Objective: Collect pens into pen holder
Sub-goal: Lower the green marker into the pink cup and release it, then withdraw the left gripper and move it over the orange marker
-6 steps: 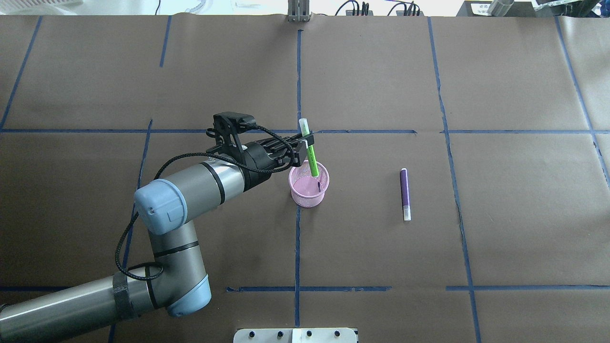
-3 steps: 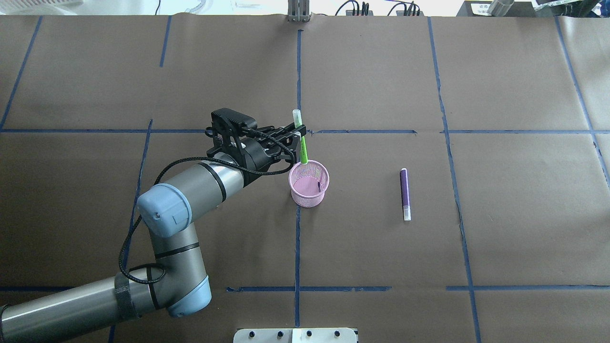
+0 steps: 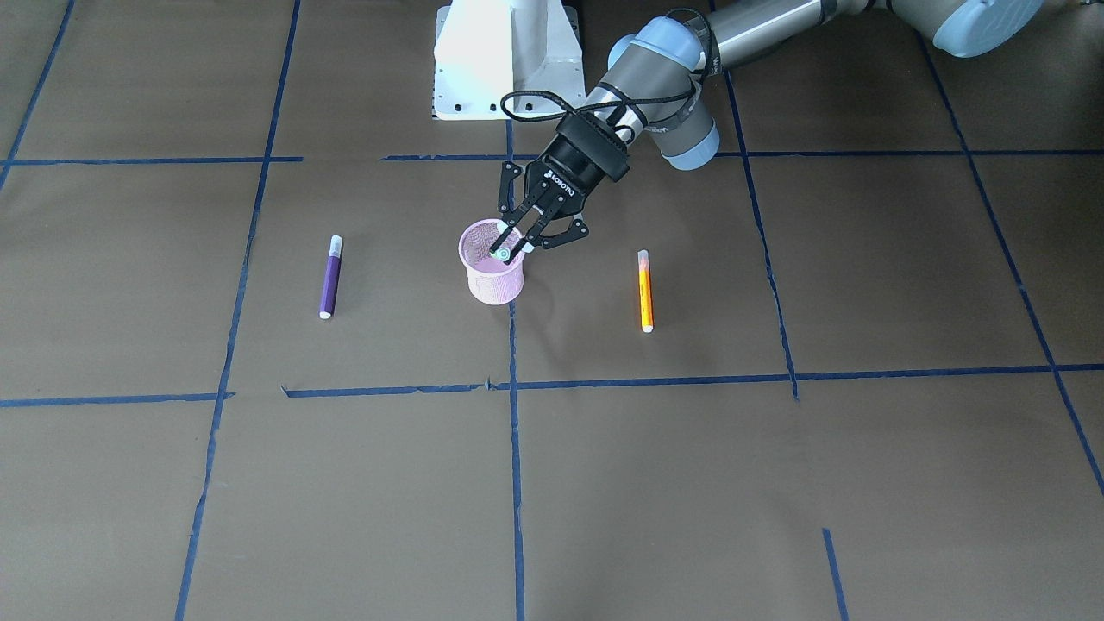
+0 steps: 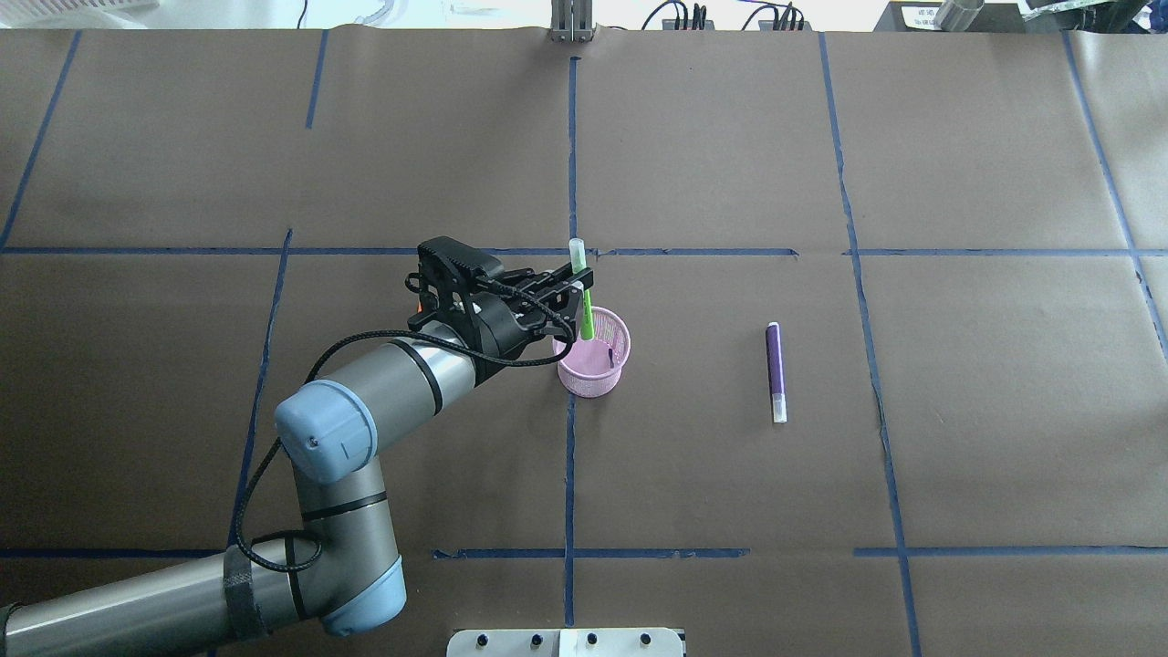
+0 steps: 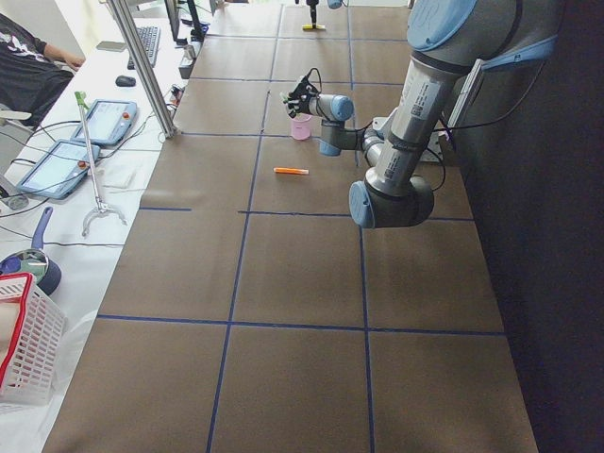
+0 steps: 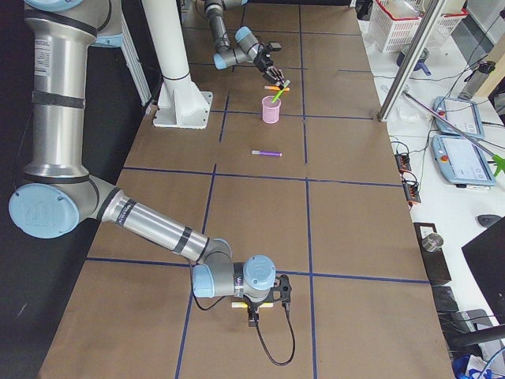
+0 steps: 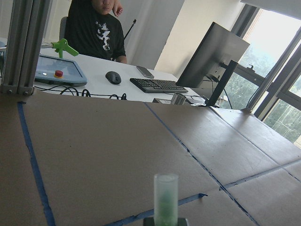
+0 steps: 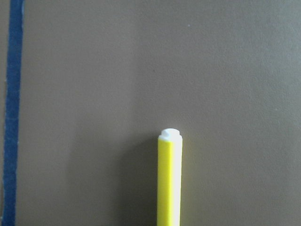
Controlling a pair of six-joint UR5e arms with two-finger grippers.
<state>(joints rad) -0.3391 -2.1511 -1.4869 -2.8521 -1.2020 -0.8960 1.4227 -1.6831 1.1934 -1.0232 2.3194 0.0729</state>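
left arm point(image 4: 411, 356) extended | left end effector point(image 4: 578, 278) seemingly clamped | right arm point(image 6: 150, 225) folded low

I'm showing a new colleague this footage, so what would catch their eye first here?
The left gripper stands out first. It holds a bright green pen nearly upright, the pen's lower end inside the pink mesh cup at mid-table. Next come the purple pen, lying flat to the robot's right of the cup, and the orange pen, flat to its left.
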